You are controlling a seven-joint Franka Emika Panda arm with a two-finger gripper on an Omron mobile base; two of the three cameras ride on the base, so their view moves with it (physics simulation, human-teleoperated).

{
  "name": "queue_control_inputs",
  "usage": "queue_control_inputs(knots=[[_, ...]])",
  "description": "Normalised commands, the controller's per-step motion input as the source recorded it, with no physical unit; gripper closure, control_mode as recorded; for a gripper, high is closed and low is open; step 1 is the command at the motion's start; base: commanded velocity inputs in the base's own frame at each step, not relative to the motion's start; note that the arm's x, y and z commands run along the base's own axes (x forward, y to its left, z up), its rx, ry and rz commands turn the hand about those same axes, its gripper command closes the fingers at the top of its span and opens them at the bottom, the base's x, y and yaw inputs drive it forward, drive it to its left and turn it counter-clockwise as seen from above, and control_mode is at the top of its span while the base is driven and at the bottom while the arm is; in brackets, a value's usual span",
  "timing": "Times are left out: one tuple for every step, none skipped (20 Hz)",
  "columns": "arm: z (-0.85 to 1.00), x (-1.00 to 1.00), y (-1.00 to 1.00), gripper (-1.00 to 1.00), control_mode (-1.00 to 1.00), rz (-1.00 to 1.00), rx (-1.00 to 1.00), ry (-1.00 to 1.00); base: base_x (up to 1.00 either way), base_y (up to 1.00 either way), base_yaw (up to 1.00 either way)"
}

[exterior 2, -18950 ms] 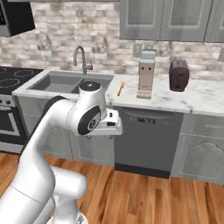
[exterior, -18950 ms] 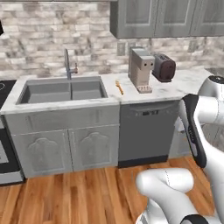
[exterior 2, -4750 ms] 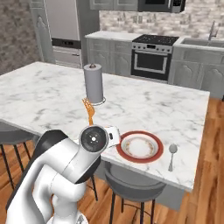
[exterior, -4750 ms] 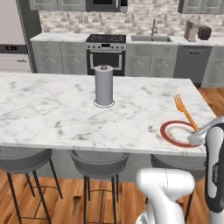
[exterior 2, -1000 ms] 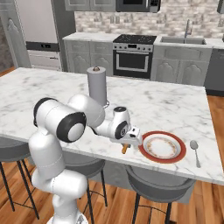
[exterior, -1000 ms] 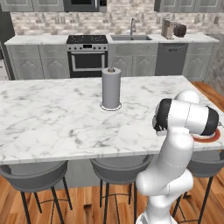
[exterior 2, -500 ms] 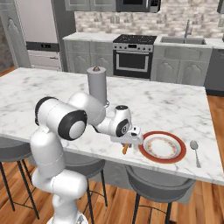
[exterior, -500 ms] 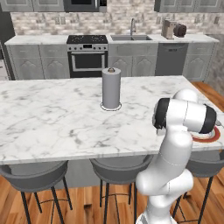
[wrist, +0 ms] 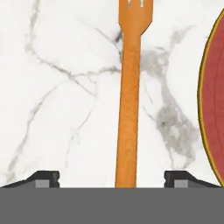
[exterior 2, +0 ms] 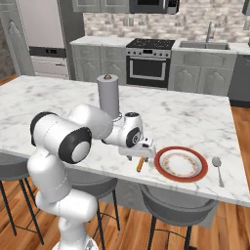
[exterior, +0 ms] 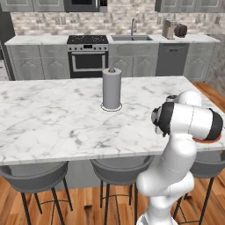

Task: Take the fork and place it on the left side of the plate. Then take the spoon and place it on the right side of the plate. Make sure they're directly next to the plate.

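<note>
Left base view: taken from behind and to the left of the arm, looking forward and down across the marble island counter [exterior: 66, 123] toward the far kitchen wall with its stove [exterior: 88, 55]; the arm rises at lower right. Right base view: taken from behind and to the right, facing the same way, with the arm at lower left. Both views share the counter, the paper-towel roll [exterior 2: 108, 95], the stove and the back wall. Hand view: very near, looking straight down along the tool [wrist: 112, 177] at the counter, with the fork [wrist: 130, 92] running up the middle and the plate [wrist: 214, 105] rim at the right edge.
</note>
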Motion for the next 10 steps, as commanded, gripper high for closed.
queue_control_inputs(knots=[[0.47,-0.18,0.30,-1.00,-1.00,0.00,0.00,0.00,0.00,0.00,0.00],[0.51,-0.22,0.25,-1.00,-1.00,0.00,0.00,0.00,0.00,0.00,0.00],[0.53,-0.18,0.23,-1.00,-1.00,0.00,0.00,0.00,0.00,0.00,0.00],[0.58,-0.25,0.19,-1.00,-1.00,0.00,0.00,-0.02,0.00,0.00,0.00],[0.58,-0.23,0.14,-1.00,-1.00,0.00,0.00,-0.01,0.00,0.00,0.00],[0.66,-0.24,0.11,-1.00,-1.00,0.00,0.00,-0.03,0.00,0.00,0.00],[0.67,-0.27,0.11,-1.00,-1.00,0.00,0.00,-0.04,0.00,0.00,0.00],[0.61,-0.28,0.07,-1.00,-1.00,0.00,0.00,-0.03,0.00,0.00,0.00],[0.64,-0.29,0.06,-1.00,-1.00,0.00,0.00,-0.04,0.00,0.00,0.00],[0.66,-0.31,0.06,-1.00,-1.00,0.00,0.00,-0.05,0.00,0.00,0.00]])
